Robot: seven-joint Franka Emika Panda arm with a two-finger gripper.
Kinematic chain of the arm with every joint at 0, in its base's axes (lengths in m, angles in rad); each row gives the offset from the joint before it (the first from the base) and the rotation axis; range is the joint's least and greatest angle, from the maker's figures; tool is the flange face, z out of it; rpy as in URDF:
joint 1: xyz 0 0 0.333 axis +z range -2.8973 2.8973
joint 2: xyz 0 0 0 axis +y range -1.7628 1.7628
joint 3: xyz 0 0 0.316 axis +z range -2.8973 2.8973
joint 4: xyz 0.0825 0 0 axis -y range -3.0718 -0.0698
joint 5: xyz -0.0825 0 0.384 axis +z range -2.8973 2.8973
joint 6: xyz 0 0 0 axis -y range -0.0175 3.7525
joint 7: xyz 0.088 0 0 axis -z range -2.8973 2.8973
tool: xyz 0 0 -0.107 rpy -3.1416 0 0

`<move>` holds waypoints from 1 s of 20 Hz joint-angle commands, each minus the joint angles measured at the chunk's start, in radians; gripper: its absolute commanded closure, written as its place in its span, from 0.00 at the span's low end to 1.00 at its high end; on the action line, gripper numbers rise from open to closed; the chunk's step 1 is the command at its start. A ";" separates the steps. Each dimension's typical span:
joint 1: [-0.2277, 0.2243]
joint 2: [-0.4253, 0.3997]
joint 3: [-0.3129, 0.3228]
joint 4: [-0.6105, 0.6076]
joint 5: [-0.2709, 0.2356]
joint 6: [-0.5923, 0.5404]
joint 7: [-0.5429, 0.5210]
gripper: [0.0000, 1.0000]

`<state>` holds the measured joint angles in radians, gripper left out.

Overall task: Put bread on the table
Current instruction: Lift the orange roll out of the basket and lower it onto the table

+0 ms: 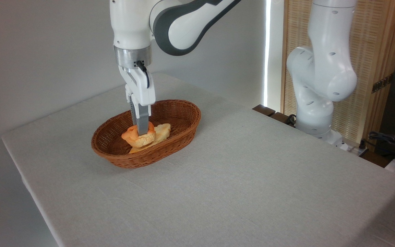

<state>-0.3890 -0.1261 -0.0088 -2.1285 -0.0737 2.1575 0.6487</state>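
The bread (pixel 130 134), a small orange-golden bun, lies in the middle of the brown wicker basket (pixel 180 139). My gripper (pixel 140 131) points straight down into the basket, right at the bun. Its near grey finger (pixel 143 123) stands in front of the bun's middle and covers part of it. The far finger is mostly hidden behind it, so I cannot see how wide the jaws stand or whether they press the bun. The table (pixel 238 181), covered in light grey-white cloth, spreads around the basket.
A paler yellowish roll (pixel 154 136) lies against the bun in the basket. The base of my white robot arm (pixel 321 75) stands off the table's far right edge, with cables (pixel 389 140) beside it. A wall runs behind the table's left side.
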 commanded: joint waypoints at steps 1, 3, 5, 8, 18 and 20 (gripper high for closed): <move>-0.002 -0.038 0.015 0.005 -0.008 -0.040 -0.001 0.75; 0.005 -0.038 0.017 0.033 -0.001 -0.085 0.002 0.75; 0.016 -0.038 0.033 0.065 0.002 -0.120 0.003 0.75; 0.016 -0.046 0.078 0.114 0.006 -0.162 0.005 0.75; 0.018 -0.017 0.246 0.121 0.178 -0.170 0.146 0.66; 0.018 0.005 0.266 0.111 0.183 -0.168 0.166 0.57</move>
<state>-0.3650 -0.1603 0.2071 -2.0101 0.0800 1.9916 0.7680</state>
